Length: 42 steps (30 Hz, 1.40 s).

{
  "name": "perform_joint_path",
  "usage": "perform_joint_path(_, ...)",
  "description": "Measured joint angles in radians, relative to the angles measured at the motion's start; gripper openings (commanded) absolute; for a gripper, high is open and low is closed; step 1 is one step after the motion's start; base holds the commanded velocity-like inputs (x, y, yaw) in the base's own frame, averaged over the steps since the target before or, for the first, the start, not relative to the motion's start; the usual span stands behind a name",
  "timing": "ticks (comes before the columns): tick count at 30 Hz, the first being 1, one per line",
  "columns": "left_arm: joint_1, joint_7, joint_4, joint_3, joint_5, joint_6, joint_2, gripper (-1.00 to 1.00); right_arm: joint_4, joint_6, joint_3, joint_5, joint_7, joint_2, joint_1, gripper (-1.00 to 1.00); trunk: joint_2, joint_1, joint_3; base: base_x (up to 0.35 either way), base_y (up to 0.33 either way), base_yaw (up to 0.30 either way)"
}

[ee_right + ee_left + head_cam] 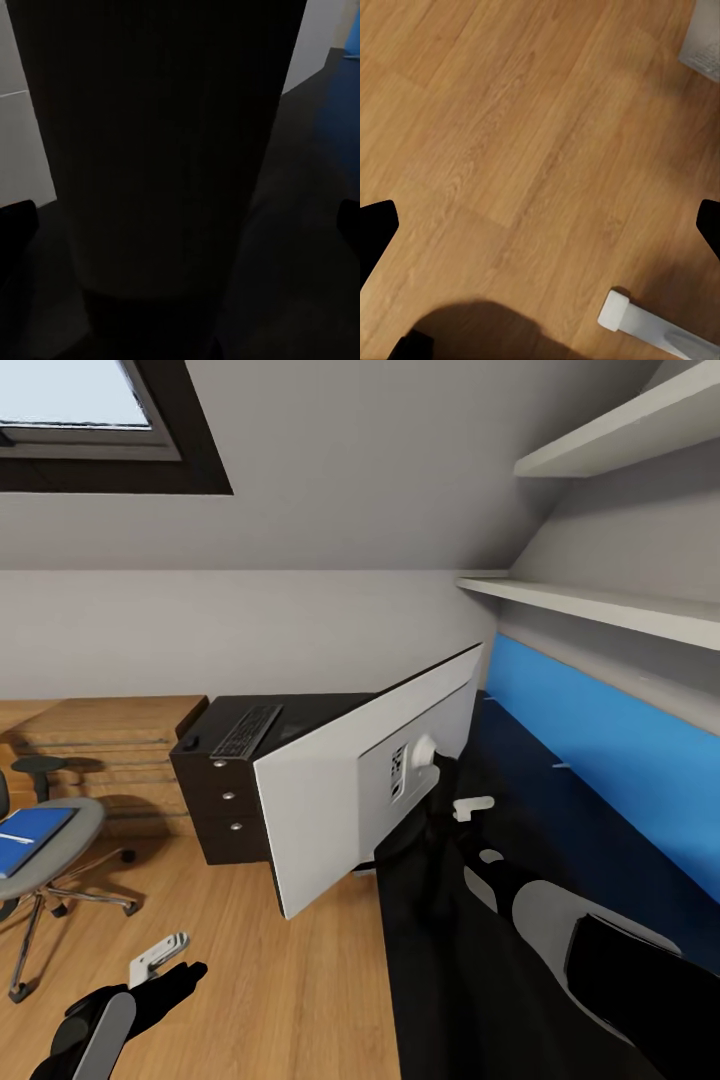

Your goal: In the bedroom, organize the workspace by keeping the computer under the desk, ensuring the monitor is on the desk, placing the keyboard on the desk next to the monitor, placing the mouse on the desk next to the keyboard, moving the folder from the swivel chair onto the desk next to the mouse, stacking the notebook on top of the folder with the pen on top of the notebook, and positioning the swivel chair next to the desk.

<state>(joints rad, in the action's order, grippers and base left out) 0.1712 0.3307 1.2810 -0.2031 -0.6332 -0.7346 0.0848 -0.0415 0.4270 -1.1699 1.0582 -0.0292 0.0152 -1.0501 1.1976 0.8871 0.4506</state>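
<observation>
Fixing the monitor (340, 800), back-side showing, on the bench (320, 712). Reaching with right pincer (180, 232), spread wide beside its dark stand (165, 135); left pincer (160, 968) spread wide over floor (510, 135). Next, probably: squeezing stand, turning screen gently.

A wooden plank floor (290, 1000) is seen beneath the left pincer (160, 960); pale walls (330, 510), a dark-framed window (100, 425) and white shelves (610, 610) are seen above.
</observation>
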Motion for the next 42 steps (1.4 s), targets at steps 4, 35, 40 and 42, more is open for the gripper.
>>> perform_joint_path(4,0.000,0.001,-0.001,0.001,0.000,0.000,0.001,1.00,-0.002,-0.002,-0.009,-0.007,0.001,0.001,0.000,-1.00,0.000,0.000,0.000,0.008,0.000,0.000)
perform_joint_path(35,0.000,0.000,0.000,-0.001,0.001,0.000,0.001,1.00,-0.004,0.002,0.016,0.006,-0.003,0.001,0.000,-1.00,0.000,0.000,0.000,0.000,0.000,0.000)
perform_joint_path(40,0.000,0.000,0.001,-0.002,0.001,0.000,0.002,1.00,-0.005,0.000,0.026,-0.010,-0.001,0.001,0.000,-1.00,0.000,0.000,0.000,-0.117,-0.083,0.000)
perform_joint_path(42,0.000,0.001,0.001,-0.002,0.001,0.000,0.002,1.00,-0.005,0.000,0.028,-0.011,-0.001,0.001,0.000,-1.00,0.000,0.000,0.000,-0.231,-0.178,0.000)
